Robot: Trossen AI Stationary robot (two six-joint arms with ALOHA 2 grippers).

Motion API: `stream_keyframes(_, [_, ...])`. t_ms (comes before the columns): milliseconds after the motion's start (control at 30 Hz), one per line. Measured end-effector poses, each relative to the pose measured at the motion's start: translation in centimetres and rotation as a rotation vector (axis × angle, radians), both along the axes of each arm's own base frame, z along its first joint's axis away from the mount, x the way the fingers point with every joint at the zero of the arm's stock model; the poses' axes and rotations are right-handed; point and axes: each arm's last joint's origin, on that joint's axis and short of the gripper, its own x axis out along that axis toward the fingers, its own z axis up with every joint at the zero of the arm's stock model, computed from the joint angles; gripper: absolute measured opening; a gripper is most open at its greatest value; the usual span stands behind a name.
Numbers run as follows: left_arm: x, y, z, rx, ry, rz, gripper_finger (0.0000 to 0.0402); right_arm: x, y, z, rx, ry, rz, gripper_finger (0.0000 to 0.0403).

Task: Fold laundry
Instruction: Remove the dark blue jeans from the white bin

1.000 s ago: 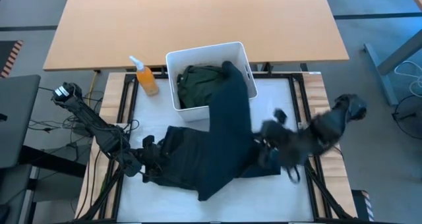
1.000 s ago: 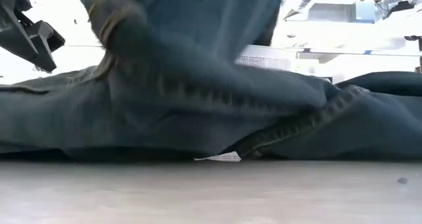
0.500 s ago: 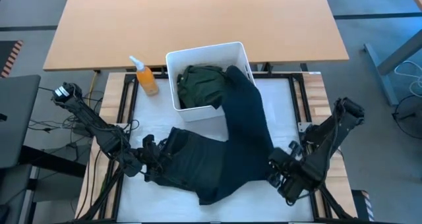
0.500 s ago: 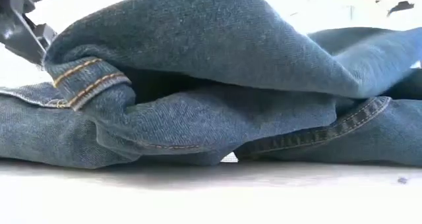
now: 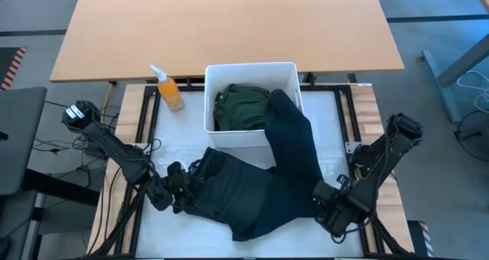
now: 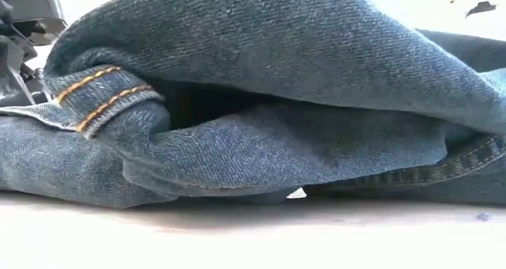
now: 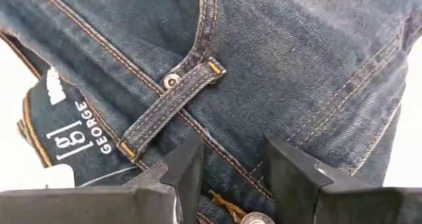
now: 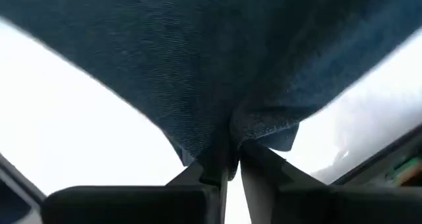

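dark denim jeans (image 5: pixel 252 191) lie across table, one leg trailing up over white bin (image 5: pixel 221 134) rim. left gripper (image 5: pixel 177 185) is part open just above waistband; right gripper (image 5: pixel 325 206) pinches leg fabric edge, nearer leg.

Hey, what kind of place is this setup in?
Probably a robotics lab or workshop: a framed work table with jeans, a white bin, a plain wooden desk behind, loose cables alongside.

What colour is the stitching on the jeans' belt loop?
Orange-tan thread on dark blue denim; the belt loop shows best in the left wrist view.
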Motion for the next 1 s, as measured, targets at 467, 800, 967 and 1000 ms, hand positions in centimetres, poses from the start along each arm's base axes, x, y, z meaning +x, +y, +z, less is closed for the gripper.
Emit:
stream_keyframes(467, [-1.8,3.2,4.1,0.022,-0.168,0.245,0.0157,2.8,-1.2,7.4,0.056,-0.072,0.191,0.0081])
stream_keyframes(800, [-0.5,4.5,2.4,-0.05,0.054,0.285,0.02,3.3,-1.5,11.0,-0.081,-0.264,0.352,0.0081])
stream_keyframes(967, [0.7,4.8,1.2,-0.035,0.126,0.287,0.0201,3.8,-2.1,11.1,-0.183,-0.296,0.406,0.0082])
stream_keyframes(1000, [0.9,4.9,0.9,-0.038,0.146,0.292,0.0201,3.9,-2.3,11.1,-0.191,-0.298,0.403,0.0082])
